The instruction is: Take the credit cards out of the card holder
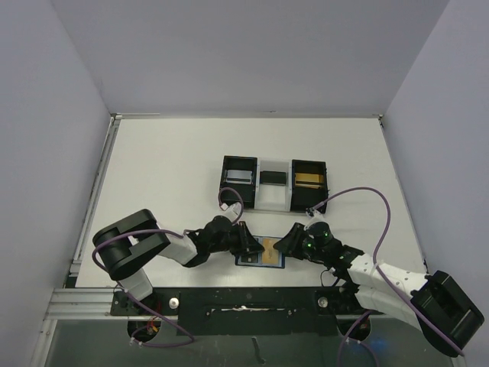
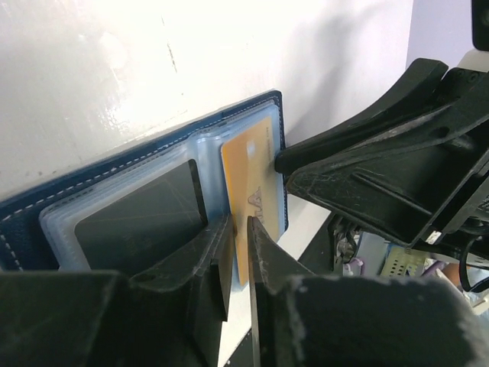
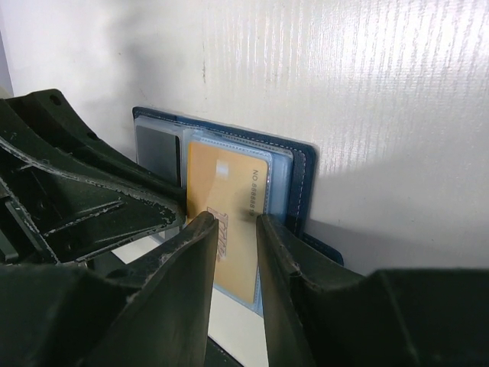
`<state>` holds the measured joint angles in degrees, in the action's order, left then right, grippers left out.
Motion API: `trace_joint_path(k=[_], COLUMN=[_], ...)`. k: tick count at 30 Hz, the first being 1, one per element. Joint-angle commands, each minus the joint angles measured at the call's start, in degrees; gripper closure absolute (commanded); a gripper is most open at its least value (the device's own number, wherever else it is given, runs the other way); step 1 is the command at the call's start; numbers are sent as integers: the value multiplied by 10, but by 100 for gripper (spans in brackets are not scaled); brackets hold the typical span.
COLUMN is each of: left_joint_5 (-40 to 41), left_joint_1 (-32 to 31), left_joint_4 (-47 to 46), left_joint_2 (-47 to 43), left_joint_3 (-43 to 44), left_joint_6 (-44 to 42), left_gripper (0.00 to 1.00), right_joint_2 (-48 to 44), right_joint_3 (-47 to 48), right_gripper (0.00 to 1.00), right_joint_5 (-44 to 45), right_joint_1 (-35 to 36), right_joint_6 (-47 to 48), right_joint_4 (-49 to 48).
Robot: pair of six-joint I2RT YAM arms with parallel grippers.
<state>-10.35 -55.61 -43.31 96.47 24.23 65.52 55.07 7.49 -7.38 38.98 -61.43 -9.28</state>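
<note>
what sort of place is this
Probably a robot test cell in a lab: a white table walled in by plain pale panels, two black-and-white robot arms bolted at its near edge, and staged props like the dark blue bifold wallet.

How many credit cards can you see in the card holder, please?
2: a gold card in one clear sleeve of the card holder, a dark card in the sleeve beside it. More may be hidden behind.

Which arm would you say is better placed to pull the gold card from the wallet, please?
Left, probably: the left gripper straddles the gold card closely at its edge, though the right gripper straddles the card too.
</note>
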Motion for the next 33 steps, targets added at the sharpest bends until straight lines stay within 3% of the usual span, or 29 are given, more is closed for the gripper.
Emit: trace_joint_path(k=[1, 4, 10, 24, 33], left_joint_5=[-29, -48, -53, -46, -58], left_joint_1=[2, 2, 3, 18, 28], left_joint_4=[-23, -21, 10, 112, 126], left_joint_2=[-1, 4, 0, -31, -36], left_joint_3=[30, 37, 50, 70, 75], left_joint_6=[-12, -21, -41, -89, -102], left_gripper=[85, 86, 100, 100, 100], right_joint_2=[23, 32, 41, 49, 52], right_joint_3=[-10, -8, -3, 23, 48], right_gripper=[70, 70, 70, 69, 69], right_joint_5=[-15, -16, -15, -5, 14], right_joint_1=[2, 2, 2, 2, 0], right_joint_6=[24, 25, 25, 45, 58], right_joint_4=[59, 53, 54, 86, 117])
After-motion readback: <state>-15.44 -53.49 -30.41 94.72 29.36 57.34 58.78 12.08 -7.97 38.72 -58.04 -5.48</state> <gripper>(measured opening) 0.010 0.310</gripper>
